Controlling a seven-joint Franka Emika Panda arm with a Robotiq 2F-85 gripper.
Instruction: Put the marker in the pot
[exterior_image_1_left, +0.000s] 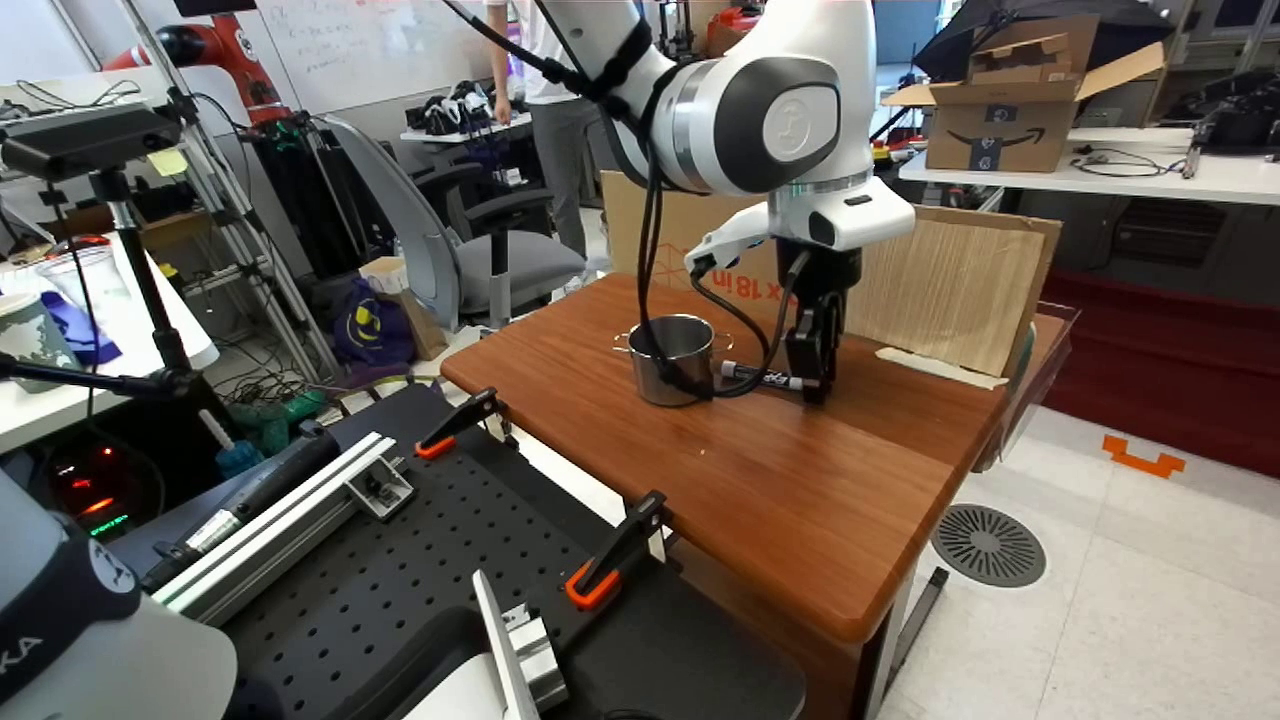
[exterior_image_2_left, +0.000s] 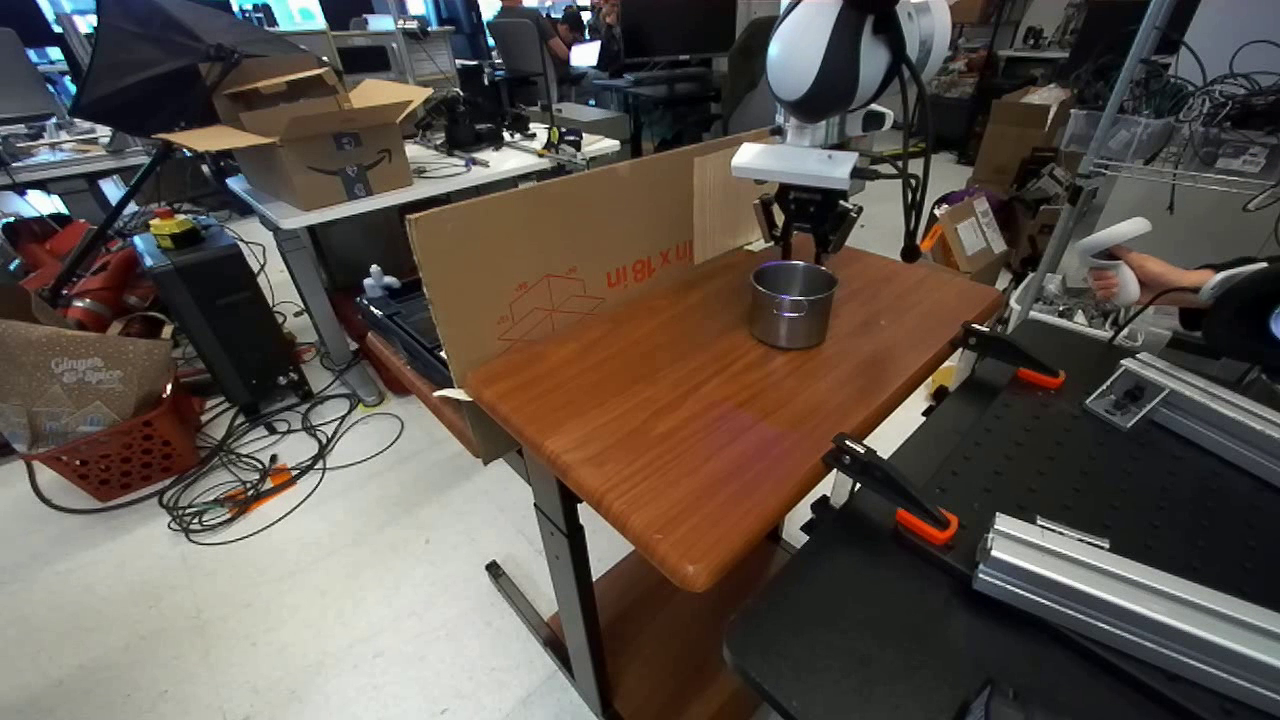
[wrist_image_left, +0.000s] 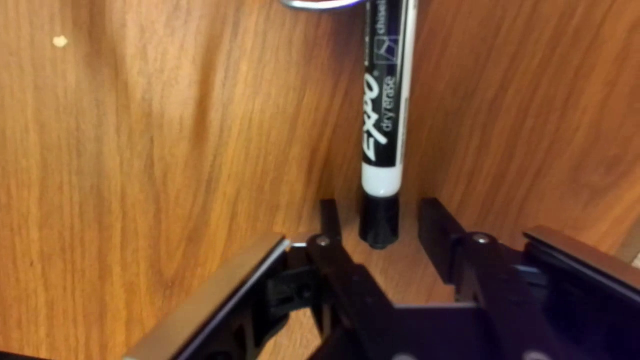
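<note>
The marker (exterior_image_1_left: 782, 380) is a black Expo pen with white bands, lying on the brown table beside the pot (exterior_image_1_left: 655, 385). In the wrist view the marker (wrist_image_left: 384, 115) points away from me, its black end between my fingers. My gripper (wrist_image_left: 379, 220) is open, with a gap on both sides of that end. In both exterior views the gripper points straight down at table level (exterior_image_1_left: 812, 385), (exterior_image_2_left: 803, 252). The pot is silvery, upright, with thin wire handles; one handle (wrist_image_left: 325, 4) shows at the wrist view's top edge. In an exterior view the pot (exterior_image_2_left: 790, 318) hides the marker.
A cardboard panel (exterior_image_2_left: 560, 260) stands along the table's (exterior_image_2_left: 640, 420) far edge. The arm's black cables (exterior_image_1_left: 650, 230) hang in front of the pot and marker. Black clamps (exterior_image_1_left: 625, 545) with orange pads sit on the dark perforated board (exterior_image_1_left: 450, 560) beside the table.
</note>
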